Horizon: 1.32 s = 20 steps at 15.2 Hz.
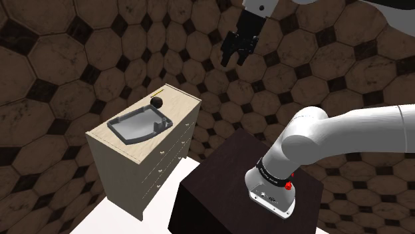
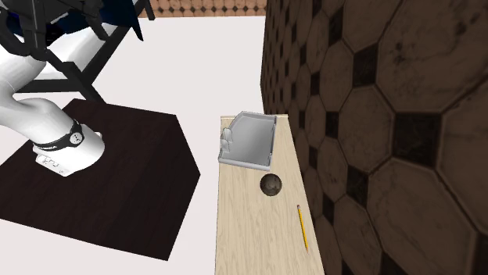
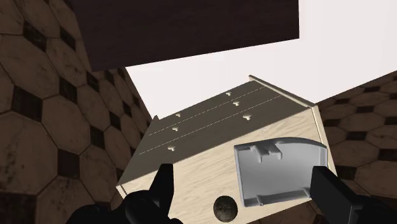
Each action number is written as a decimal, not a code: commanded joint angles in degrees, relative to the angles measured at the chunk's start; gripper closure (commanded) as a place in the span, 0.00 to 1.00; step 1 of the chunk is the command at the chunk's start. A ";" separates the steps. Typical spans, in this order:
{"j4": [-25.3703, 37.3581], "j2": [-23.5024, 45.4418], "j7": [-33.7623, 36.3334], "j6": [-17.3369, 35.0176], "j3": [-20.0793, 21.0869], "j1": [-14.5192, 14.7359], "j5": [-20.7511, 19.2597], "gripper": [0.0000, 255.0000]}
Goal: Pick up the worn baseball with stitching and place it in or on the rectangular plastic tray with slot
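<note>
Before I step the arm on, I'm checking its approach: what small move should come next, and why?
Probably lower the gripper toward the baseball. The gripper hangs open, high above the dresser, while the baseball lies untouched on the dresser top beside the grey tray, so a descent over it likely comes first.

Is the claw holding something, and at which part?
Nothing is held. The open claw hangs in the air; the ball lies on the dresser beside the tray.

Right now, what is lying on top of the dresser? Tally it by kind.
grey tray: 1
dark ball: 1
yellow pencil: 1
Total: 3
</note>
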 commanded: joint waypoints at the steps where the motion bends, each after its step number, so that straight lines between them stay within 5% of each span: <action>1: 0.00 0.00 0.00 0.00 0.00 0.00 0.00 0.00; 10: -0.15 17.05 3.83 16.65 2.74 -0.47 0.47 0.00; 20: 7.42 39.48 8.92 30.75 4.75 -1.30 -1.27 0.00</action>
